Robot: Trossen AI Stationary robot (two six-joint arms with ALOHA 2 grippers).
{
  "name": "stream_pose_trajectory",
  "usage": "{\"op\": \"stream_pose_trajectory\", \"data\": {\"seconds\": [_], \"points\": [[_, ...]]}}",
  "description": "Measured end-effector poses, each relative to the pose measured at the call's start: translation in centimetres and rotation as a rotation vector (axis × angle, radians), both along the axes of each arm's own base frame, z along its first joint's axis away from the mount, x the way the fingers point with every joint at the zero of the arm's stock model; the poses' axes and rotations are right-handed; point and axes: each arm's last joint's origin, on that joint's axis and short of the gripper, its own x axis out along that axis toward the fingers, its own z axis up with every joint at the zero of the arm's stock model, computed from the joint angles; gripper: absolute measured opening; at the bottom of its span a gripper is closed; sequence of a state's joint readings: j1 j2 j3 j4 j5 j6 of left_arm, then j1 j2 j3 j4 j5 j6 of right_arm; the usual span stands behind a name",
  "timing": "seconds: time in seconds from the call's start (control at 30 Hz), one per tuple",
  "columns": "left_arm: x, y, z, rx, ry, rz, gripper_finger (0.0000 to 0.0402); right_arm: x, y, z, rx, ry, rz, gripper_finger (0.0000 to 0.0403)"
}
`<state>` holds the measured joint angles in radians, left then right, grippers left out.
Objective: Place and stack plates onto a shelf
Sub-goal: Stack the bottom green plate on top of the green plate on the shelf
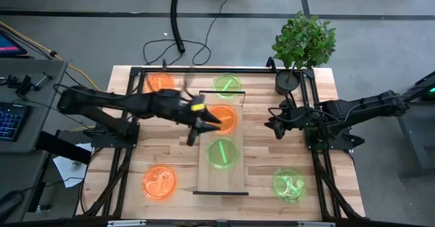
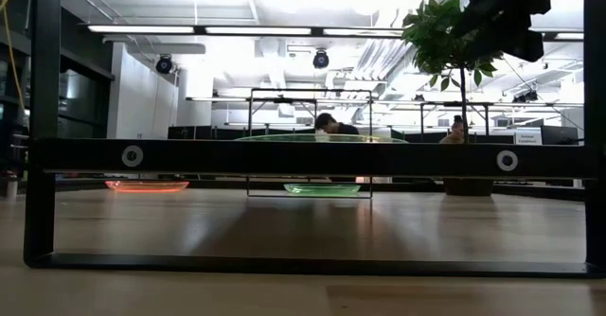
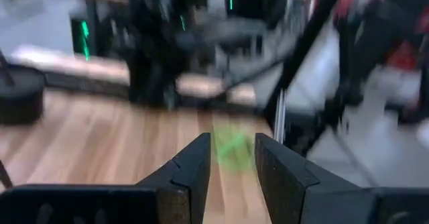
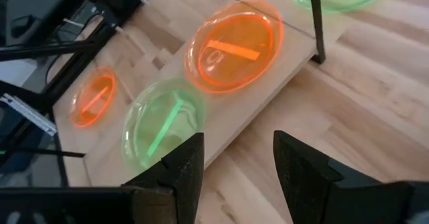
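Left gripper [image 1: 195, 128] stretched to frame centre, held over shelf [image 1: 221, 179] edge beside orange plate [image 1: 224, 117], fingers parted, empty. Right gripper [image 1: 276, 124] parked right of centre, fingers parted.

An open-plan lab or office: ceiling strip lights [image 2: 189, 29], seated people [image 2: 331, 125], desk keyboard [image 1: 9, 120].

Shelf [image 1: 221, 176] holds an orange plate [image 1: 224, 117] and a green plate [image 1: 221, 153]; four plates lie flat on the table.
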<state>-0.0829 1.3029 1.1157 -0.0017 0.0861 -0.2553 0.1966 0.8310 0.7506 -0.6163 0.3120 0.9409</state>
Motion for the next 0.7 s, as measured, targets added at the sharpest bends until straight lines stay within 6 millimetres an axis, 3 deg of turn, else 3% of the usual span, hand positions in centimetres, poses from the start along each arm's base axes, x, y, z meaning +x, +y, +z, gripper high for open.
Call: {"op": "stream_pose_trajectory", "data": {"seconds": [0.33, 0.53, 0.7], "points": [[-5.4, 0.2, -3.7, -0.190, -0.239, 0.098, 0.0106, 0.1, 0.4, 0.0, 0.083, 0.005, 0.093, 0.0161], [-7.2, 0.3, -3.9, -0.225, -0.291, 0.101, 0.0106, 0.1, 0.8, 0.0, 0.232, 0.020, 0.153, 0.0161], [-7.4, 0.3, -3.8, -0.233, -0.295, 0.100, 0.0106, 0.4, 1.9, -0.4, 0.361, 0.074, 0.212, 0.0161]]}}
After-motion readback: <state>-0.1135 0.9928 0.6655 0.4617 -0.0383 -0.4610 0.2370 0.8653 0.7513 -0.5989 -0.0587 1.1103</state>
